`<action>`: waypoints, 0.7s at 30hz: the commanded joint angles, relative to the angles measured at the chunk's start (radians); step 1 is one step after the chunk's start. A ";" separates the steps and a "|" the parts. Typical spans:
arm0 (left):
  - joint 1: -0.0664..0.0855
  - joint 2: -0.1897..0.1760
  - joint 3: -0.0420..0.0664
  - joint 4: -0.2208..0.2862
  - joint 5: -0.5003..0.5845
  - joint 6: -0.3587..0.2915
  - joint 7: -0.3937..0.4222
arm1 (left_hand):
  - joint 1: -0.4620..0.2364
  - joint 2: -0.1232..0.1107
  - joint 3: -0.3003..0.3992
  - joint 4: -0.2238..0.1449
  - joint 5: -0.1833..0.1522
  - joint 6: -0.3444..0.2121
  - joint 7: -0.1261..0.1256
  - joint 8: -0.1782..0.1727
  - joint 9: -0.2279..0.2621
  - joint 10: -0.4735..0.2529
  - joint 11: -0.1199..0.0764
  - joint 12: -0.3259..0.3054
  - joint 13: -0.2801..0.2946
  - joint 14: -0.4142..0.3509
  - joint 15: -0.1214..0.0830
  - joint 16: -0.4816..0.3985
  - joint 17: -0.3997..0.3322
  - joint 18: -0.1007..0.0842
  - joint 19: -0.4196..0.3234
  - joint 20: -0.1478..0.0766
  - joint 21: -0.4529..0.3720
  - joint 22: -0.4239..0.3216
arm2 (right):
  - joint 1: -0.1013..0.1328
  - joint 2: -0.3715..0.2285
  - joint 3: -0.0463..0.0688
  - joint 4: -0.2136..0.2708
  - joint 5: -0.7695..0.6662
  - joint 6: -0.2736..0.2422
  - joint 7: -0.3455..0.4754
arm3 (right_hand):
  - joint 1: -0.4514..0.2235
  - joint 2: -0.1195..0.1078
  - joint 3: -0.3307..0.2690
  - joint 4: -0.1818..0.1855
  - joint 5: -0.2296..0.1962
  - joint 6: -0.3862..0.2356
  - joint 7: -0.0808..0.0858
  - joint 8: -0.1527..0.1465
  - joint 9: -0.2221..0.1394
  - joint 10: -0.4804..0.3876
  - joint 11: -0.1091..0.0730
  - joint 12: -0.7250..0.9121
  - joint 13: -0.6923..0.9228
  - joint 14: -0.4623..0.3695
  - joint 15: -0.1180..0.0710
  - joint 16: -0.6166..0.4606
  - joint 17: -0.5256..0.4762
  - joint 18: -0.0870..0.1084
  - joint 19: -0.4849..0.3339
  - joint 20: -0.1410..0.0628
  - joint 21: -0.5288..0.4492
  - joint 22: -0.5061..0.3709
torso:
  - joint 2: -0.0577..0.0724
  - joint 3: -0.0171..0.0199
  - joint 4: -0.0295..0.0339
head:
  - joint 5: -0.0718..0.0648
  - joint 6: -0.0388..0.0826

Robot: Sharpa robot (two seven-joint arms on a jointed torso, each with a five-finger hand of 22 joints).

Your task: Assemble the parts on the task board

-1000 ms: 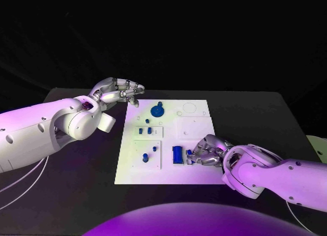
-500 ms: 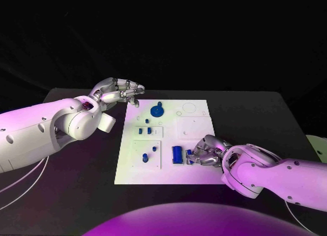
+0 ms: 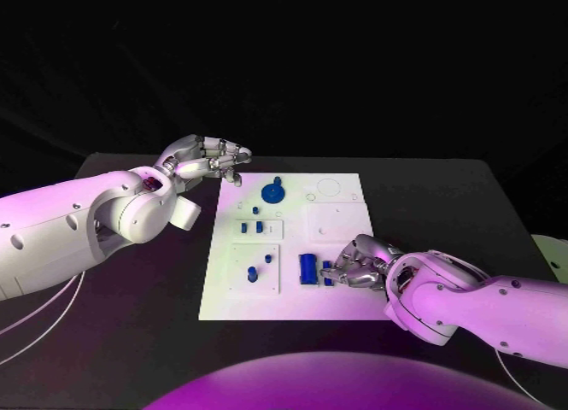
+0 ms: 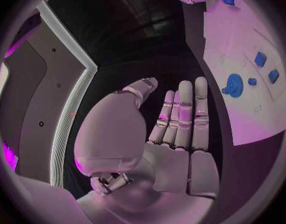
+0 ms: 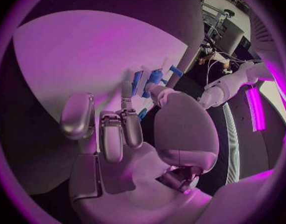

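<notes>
The white task board (image 3: 339, 218) lies in the middle of the black table. A blue gear (image 3: 274, 191) stands at its far end, and small blue parts (image 3: 250, 227) stand in the raised plates further along. A long blue block (image 3: 308, 268) stands near the front. My right hand (image 3: 358, 263) hovers over the board just right of that block, fingers curled down. Its thumb and fingertips pinch a small blue part (image 5: 143, 113), also visible in the head view (image 3: 330, 276). My left hand (image 3: 207, 160) hovers off the board's far left corner, its fingers (image 4: 183, 114) straight and holding nothing.
A pale object (image 3: 557, 252) sits at the table's right edge. Bare black table (image 3: 456, 205) runs on both sides of the board. My left forearm (image 3: 74, 226) stretches over the table's left side.
My right hand has edged slightly left towards the long blue block, with its fingers staying curled. My left hand has not moved.
</notes>
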 commanded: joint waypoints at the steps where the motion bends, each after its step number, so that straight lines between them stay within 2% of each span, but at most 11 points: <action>1: 0.000 0.002 0.001 0.002 0.005 0.013 0.003 | 0.003 0.009 -0.002 0.006 0.002 -0.005 0.001 0.001 -0.001 -0.005 0.001 0.006 -0.002 -0.007 0.002 0.004 -0.001 0.008 0.008 0.002 -0.004 -0.001 | -0.001 -0.003 0.000 0.005 -0.018 0.016 0.003 | 0.007 0.011 -0.018 0.001 0.006 0.008 0.000 -0.003 -0.001 0.032 0.001 -0.004 0.146 0.102 0.004 0.004 0.263 -0.009 0.006 0.001 -0.005 0.124 | 0.000 -0.0005 0.0001 | 0.000 0.000; 5: 0.000 0.001 0.001 0.002 0.005 0.013 0.003 | 0.003 0.009 -0.002 0.006 0.002 -0.005 0.001 0.001 -0.001 -0.005 0.001 0.006 -0.002 -0.007 0.002 0.004 -0.001 0.008 0.008 0.002 -0.004 -0.001 | -0.001 -0.009 0.000 0.010 -0.019 0.024 0.009 | 0.018 0.015 -0.024 -0.001 0.010 0.008 -0.001 -0.005 -0.002 0.032 0.001 -0.003 0.146 0.102 0.004 0.004 0.263 -0.009 0.006 0.001 -0.005 0.125 | 0.000 -0.0003 -0.0001 | 0.001 0.000; 8: 0.000 0.001 0.001 0.002 0.005 0.012 0.003 | 0.003 0.009 -0.002 0.006 0.002 -0.005 0.001 0.001 -0.001 -0.005 0.001 0.006 -0.002 -0.007 0.002 0.004 -0.001 0.008 0.008 0.002 -0.004 -0.001 | -0.001 -0.013 0.000 0.012 -0.019 0.034 0.013 | 0.058 0.017 -0.027 -0.010 0.014 0.007 -0.002 -0.008 -0.004 0.032 0.000 -0.004 0.146 0.102 0.003 0.004 0.263 -0.008 0.006 0.000 -0.006 0.125 | 0.001 0.0000 0.0001 | 0.002 0.000; 15: 0.000 0.000 0.001 0.002 0.005 0.013 0.004 | 0.003 0.009 -0.002 0.006 0.002 -0.005 0.001 0.001 -0.001 -0.005 0.001 0.006 -0.002 -0.007 0.002 0.004 -0.001 0.008 0.008 0.002 -0.004 -0.001 | -0.001 -0.014 0.000 0.005 -0.046 0.052 0.017 | 0.178 -0.003 -0.014 -0.057 -0.015 0.010 -0.005 -0.014 -0.007 0.030 -0.003 -0.007 0.145 0.102 0.001 0.004 0.263 -0.009 0.007 -0.002 -0.007 0.128 | 0.000 0.0000 -0.0003 | 0.001 0.000; 21: 0.000 0.001 0.001 0.002 0.005 0.013 0.005 | 0.004 0.010 -0.002 0.007 0.003 -0.006 0.001 0.001 -0.002 -0.006 0.001 0.008 -0.002 -0.007 0.002 0.005 -0.001 0.008 0.008 0.002 -0.005 -0.001 | -0.001 -0.007 0.000 -0.007 -0.079 0.046 0.007 | 0.215 -0.004 -0.008 -0.074 -0.016 0.013 -0.007 -0.016 -0.009 0.031 -0.005 -0.006 0.146 0.102 -0.001 0.004 0.263 -0.009 0.007 -0.003 -0.009 0.128 | 0.000 0.0000 0.0004 | 0.002 0.000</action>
